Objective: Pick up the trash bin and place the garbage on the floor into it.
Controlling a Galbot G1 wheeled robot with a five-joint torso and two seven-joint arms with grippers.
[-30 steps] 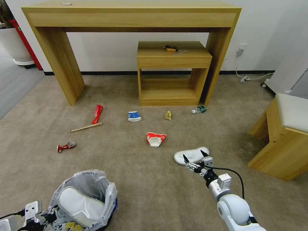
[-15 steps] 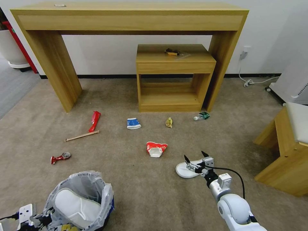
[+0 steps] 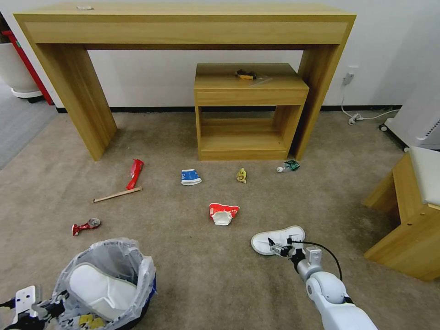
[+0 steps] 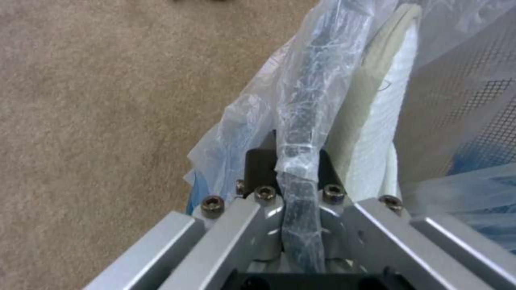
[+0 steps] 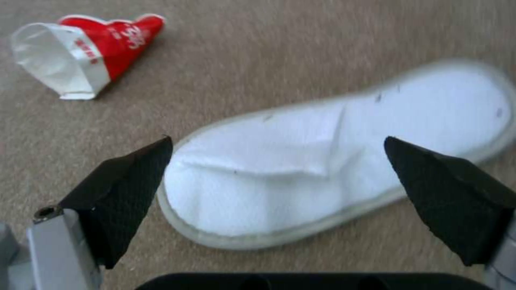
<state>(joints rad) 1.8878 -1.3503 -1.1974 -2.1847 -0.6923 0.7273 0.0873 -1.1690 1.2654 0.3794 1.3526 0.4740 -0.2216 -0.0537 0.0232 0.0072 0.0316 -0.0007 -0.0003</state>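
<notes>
The trash bin [image 3: 137, 275], black with a crinkled clear liner, hangs at my lower left with one white slipper [image 3: 98, 291] inside. My left gripper [image 3: 54, 308] is shut on the bin's rim [image 4: 301, 100]. Another white slipper [image 3: 270, 238] lies on the carpet, and my right gripper [image 3: 281, 244] is open low over it. Its black fingertips [image 5: 126, 185] stand on either side of that slipper [image 5: 333, 161]. More garbage is scattered on the floor: a red-white cup [image 3: 223, 213] [image 5: 80, 52], a blue-white carton [image 3: 190, 176], a yellow wrapper [image 3: 241, 175], a green bottle [image 3: 288, 166], a red wrapper [image 3: 135, 173], a wooden stick [image 3: 117, 194] and a crushed can [image 3: 85, 225].
A long wooden table [image 3: 183, 27] stands against the wall, with a small wooden cabinet [image 3: 247, 96] under it. A yellow-black item [image 3: 245, 73] lies on the cabinet. A wooden stool [image 3: 408, 220] stands at the right. A cable [image 3: 362, 117] trails along the far right wall.
My right gripper has dropped toward the white slipper and now straddles it. The bin has slid slightly left in the head view, still held. The camera shifted early on.
</notes>
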